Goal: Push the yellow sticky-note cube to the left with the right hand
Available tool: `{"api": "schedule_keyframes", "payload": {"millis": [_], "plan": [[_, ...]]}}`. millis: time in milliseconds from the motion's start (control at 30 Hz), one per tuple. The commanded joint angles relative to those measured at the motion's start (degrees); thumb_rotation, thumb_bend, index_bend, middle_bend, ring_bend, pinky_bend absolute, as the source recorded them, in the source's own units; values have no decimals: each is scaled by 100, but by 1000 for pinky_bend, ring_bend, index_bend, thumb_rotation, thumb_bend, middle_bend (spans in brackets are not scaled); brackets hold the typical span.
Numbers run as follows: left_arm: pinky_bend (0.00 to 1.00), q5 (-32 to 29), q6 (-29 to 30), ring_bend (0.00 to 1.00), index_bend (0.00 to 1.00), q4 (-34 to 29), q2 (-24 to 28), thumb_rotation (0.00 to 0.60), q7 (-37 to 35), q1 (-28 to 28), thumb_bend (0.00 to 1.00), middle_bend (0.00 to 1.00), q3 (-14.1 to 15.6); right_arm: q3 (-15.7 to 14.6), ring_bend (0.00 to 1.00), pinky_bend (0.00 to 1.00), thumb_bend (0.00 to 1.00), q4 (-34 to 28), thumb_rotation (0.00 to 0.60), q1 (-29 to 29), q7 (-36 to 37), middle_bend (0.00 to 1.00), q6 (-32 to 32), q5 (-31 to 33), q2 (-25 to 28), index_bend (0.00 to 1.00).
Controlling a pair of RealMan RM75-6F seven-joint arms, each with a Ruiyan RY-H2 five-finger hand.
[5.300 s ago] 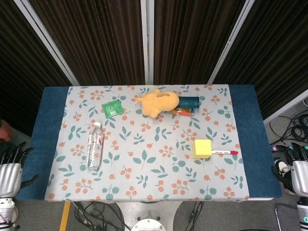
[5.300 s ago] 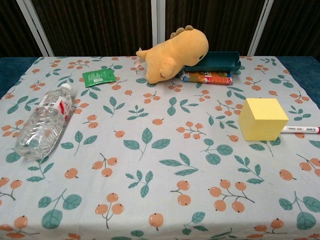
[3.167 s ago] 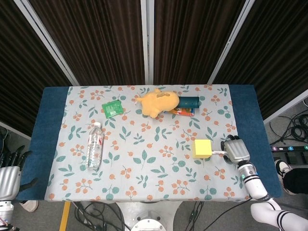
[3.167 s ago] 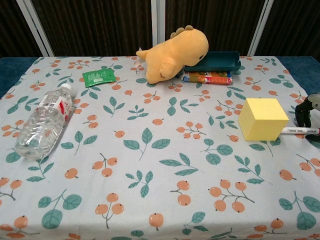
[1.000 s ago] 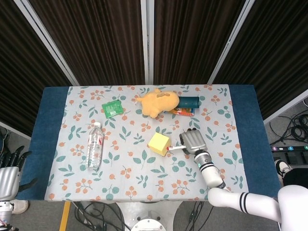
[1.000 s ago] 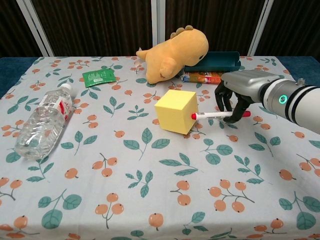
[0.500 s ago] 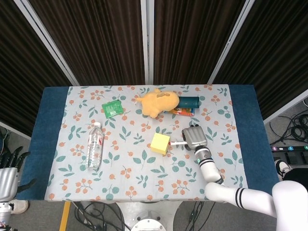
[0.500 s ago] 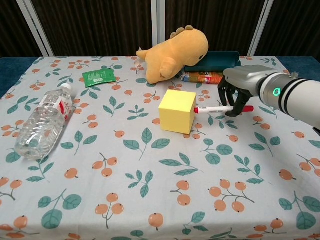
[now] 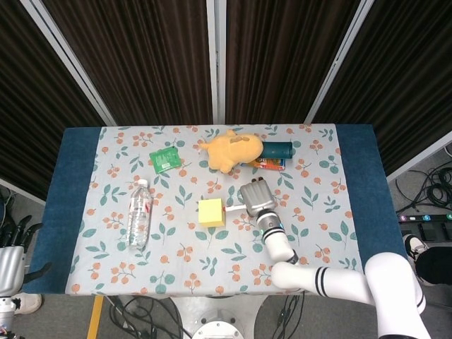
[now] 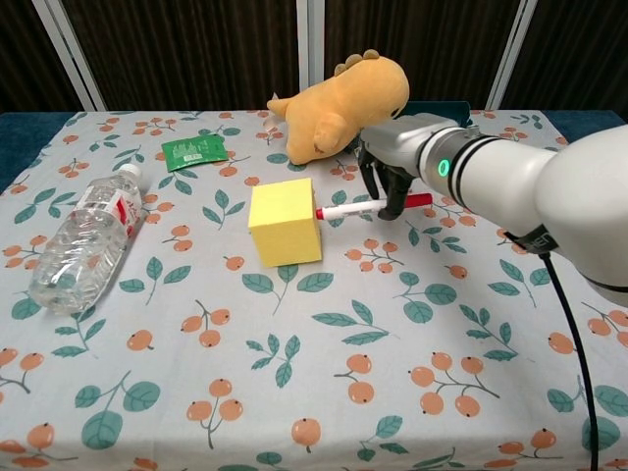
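One push is under way: right hand [image 10: 392, 162], fingers curled over a red-capped marker [image 10: 371, 206], drives the yellow sticky-note cube [image 10: 285, 222] left via the marker; the next move likely calls for lifting clear.

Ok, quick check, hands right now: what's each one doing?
Left hand: off the table's left edge, holding nothing, fingers apart; open.
Right hand: fingers curled down behind the red marker; grip cannot be told.

My right hand [image 9: 257, 195] is extended over the middle of the table, back uppermost in the head view, forearm trailing back toward my near right side. In the chest view the right hand [image 10: 392, 162] has its fingers [image 10: 376, 191] curled downward; whether they close on anything cannot be told. My left hand [image 9: 10, 254] hangs beside the table's near left corner, fingers apart, holding nothing.
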Motion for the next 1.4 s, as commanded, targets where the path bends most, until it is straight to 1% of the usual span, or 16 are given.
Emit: {"api": "schedule_keyframes", "payload": {"millis": [33,200,367,500,633,800,900,1000,1033,1133,1267,1400], "plan": [[112,-5,-4,185,265,8,-1,600,-15,3,89,188,-1,29,274,248,477,-57,600,171,-162,567,59,85,-104,659],[112,-8,-8,185,265,34,-14,600,-49,12,89,188,5,-45,274,246,477,-179,600,313,-312,567,133,135,-162,659],[112,5,-1,185,265,54,-25,600,-86,16,89,188,5,-151,274,245,477,-322,600,248,-184,565,193,75,-62,660],[112,27,3,185,265,82,-31,600,-116,13,89,189,7,-334,274,245,477,-576,600,-48,135,565,267,-132,328,660],[112,60,3,184,265,90,-57,600,-128,-9,89,189,-4,-609,273,245,477,-848,600,-469,564,565,319,-405,872,647],[112,97,13,185,265,75,-69,600,-108,-25,89,188,-7,-924,264,244,470,-950,600,-893,1034,540,244,-685,1379,616],[112,108,36,185,265,60,-69,600,-97,-19,89,189,-9,-1127,252,243,434,-905,600,-1093,1217,509,192,-844,1557,585],[112,111,23,185,265,44,-71,600,-71,-26,90,188,-4,-1269,220,229,313,-761,600,-1223,1343,448,68,-883,1593,518],[112,121,21,184,265,35,-72,600,-58,-33,90,188,-4,-1292,207,227,268,-689,600,-1256,1394,426,13,-885,1575,479],[112,142,32,185,265,4,-65,600,-35,-40,90,189,-7,-1321,176,224,197,-556,600,-1306,1481,378,-75,-929,1531,399],[112,125,57,185,265,-16,-44,600,-30,-26,89,188,-16,-1292,141,208,176,-684,600,-1455,1750,318,13,-1153,1691,301],[112,102,50,185,265,-12,-31,600,-52,-19,89,189,-18,-1258,133,204,176,-1076,600,-1791,2288,298,304,-1582,2194,283]]}}
